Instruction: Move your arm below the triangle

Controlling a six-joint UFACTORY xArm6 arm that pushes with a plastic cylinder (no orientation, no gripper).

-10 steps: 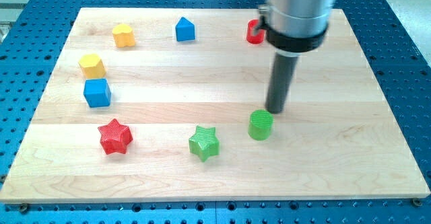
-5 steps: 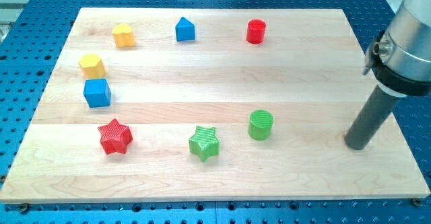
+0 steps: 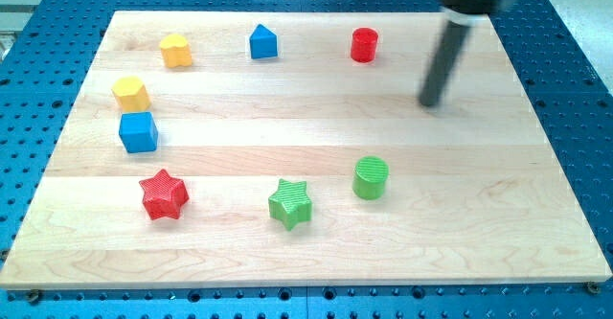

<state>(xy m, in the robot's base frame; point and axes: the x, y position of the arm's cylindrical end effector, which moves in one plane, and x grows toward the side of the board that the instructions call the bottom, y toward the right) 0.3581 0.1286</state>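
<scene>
The blue triangle block stands near the view's top, left of centre. My tip sweeps over the board far to the right of the triangle and lower than it. It is to the lower right of the red cylinder and well above the green cylinder. It touches no block.
A yellow heart, a yellow hexagon and a blue cube sit at the view's left. A red star and a green star lie near the bottom. The wooden board ends at the right.
My tip went from beside the green cylinder out to the board's right edge, then up and left to its spot right of the red cylinder. No block moved.
</scene>
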